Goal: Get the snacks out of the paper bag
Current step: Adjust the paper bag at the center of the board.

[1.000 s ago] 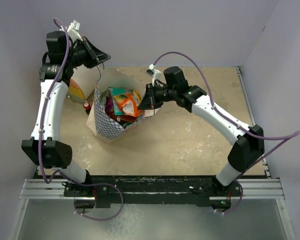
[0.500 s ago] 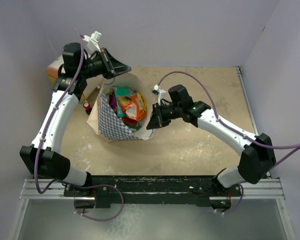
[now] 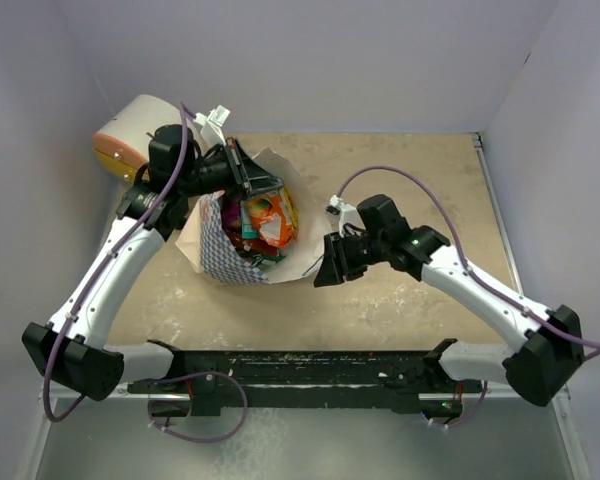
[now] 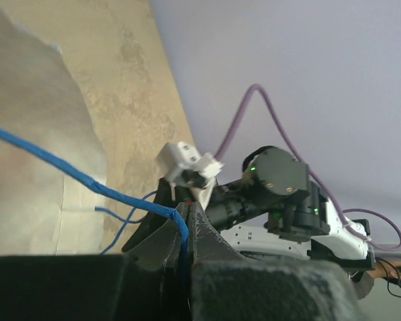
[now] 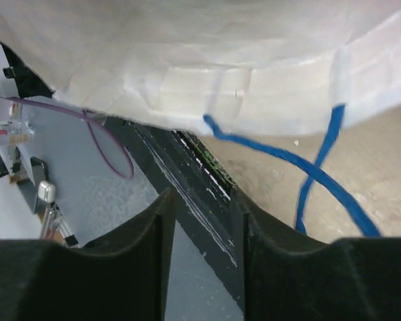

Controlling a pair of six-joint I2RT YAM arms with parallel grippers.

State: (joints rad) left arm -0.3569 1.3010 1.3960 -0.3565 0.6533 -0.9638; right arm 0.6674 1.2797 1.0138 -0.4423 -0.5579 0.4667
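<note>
The paper bag stands left of centre, mouth up, its chequered band facing the near left. Several snacks fill it: an orange packet on top, with red, green and purple ones under it. My left gripper is over the bag's far rim, shut on a blue cord handle, which is pinched between its fingers. My right gripper is open and empty, just off the bag's near right side. In the right wrist view the white bag wall and a loose blue cord lie ahead of it.
A big cream cylinder with an orange end lies at the far left corner. The black rail runs along the table's near edge. Walls close the left, far and right sides.
My left gripper has moved right and nearer with the cord handle, over the bag's mouth. My right gripper has drawn back from the bag's right rim toward the near right. The bag has shifted slightly.
</note>
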